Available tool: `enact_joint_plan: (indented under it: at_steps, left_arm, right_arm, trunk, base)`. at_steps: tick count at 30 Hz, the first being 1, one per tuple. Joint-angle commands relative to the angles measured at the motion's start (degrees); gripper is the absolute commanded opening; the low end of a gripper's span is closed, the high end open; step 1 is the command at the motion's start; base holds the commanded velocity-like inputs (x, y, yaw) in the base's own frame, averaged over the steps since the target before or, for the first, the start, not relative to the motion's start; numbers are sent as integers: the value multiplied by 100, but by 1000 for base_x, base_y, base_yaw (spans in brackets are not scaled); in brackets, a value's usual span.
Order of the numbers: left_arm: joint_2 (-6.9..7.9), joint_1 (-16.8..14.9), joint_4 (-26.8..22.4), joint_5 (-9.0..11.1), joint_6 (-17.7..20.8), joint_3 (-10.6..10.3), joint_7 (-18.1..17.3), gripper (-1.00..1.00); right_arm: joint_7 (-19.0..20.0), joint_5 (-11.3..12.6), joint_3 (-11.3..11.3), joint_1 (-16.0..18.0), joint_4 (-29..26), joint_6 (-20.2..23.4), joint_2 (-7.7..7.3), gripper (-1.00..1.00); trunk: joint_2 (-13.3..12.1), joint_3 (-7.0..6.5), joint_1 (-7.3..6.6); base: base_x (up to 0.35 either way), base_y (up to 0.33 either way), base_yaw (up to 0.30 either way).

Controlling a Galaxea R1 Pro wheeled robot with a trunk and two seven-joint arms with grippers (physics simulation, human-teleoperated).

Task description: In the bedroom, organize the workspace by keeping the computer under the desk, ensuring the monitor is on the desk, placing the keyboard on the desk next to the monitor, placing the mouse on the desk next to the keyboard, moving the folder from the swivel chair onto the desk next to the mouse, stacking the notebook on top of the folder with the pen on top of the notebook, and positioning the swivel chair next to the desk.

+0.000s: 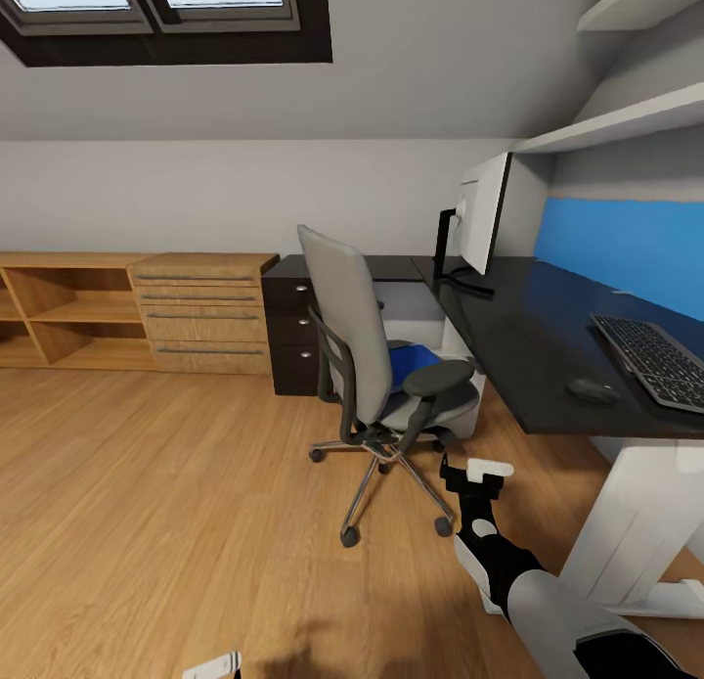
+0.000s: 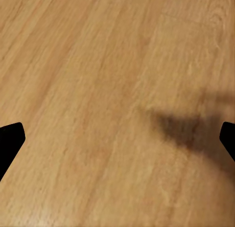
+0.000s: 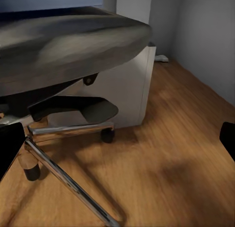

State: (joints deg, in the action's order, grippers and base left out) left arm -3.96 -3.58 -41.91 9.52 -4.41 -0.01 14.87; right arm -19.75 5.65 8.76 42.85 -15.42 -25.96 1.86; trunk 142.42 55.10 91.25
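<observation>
The grey swivel chair stands on the wooden floor beside the black-topped desk, its back turned to me. The blue folder lies on its seat. On the desk are the monitor, the keyboard and the black mouse. A pale box under the desk behind the chair looks like the computer. My right gripper hangs open, low beside the chair's chrome base. My left gripper is open over bare floor. The notebook and pen are out of view.
Low wooden shelving with drawers lines the far wall, with a black drawer unit beside it. The desk's white pedestal leg stands close to my right arm. White wall shelves hang above the desk. Open floor lies to the left.
</observation>
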Motion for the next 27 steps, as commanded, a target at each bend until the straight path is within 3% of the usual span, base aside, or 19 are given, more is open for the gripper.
enact_joint_plan:
  at_steps: [1, 27]
  left_arm:
    - [-1, -2, 4, 50, -25, 0, 7, 100]
    - [9, -2, 24, 50, -34, 10, 4, 100]
  right_arm:
    - [-23, 59, 49, 4, 4, -23, -4, 100]
    - [-29, 59, 48, 4, 4, -23, -10, 100]
  trunk:
    - [2, 5, -1]
    - [2, 5, -1]
  base:
    - [0, 0, 0]
    - [116, 0, 0]
